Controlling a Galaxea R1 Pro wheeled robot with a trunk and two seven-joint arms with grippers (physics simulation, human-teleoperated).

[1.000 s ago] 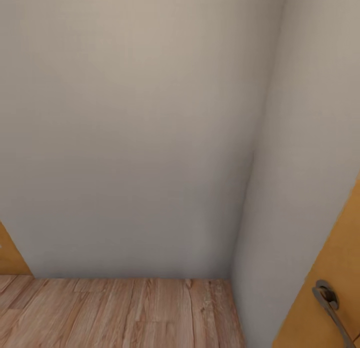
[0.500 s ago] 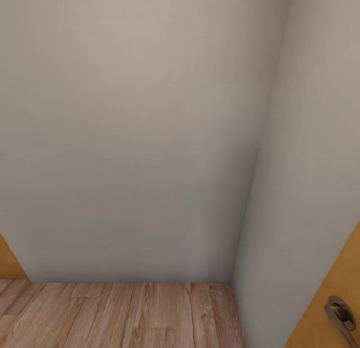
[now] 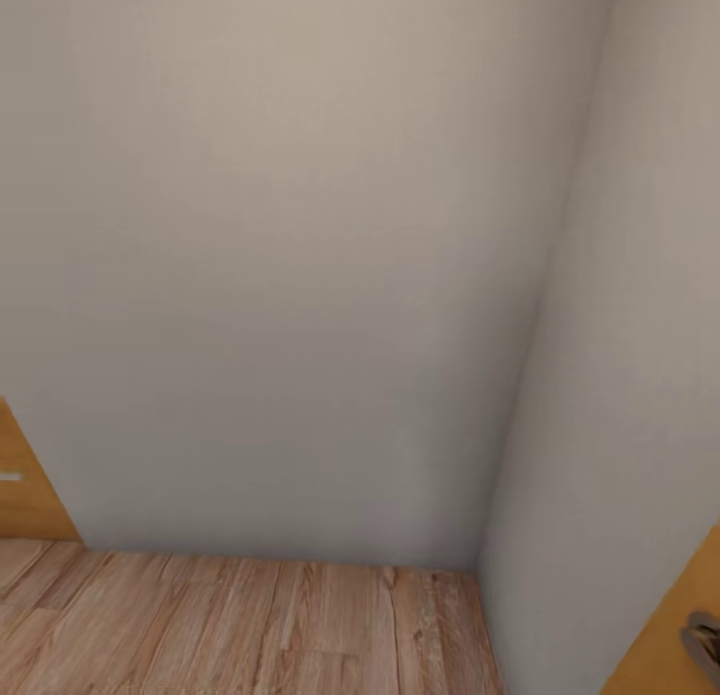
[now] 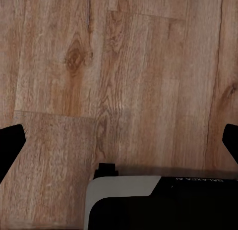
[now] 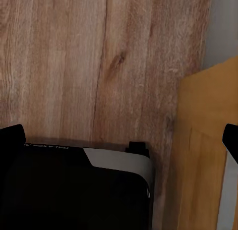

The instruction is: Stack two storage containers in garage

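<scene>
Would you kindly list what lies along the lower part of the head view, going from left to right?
Orange door edge → wood plank floor → pale grey wall corner → orange door → its metal handle.

Door handle (image 3: 705,643) and both orange doors (image 3: 25,485) cut off at head-view edges.

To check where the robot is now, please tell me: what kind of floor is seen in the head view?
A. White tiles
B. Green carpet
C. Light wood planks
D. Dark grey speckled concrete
C: the floor below the pale wall shows brown wood grain and plank seams, with a yellow-orange door at the right edge.
</scene>
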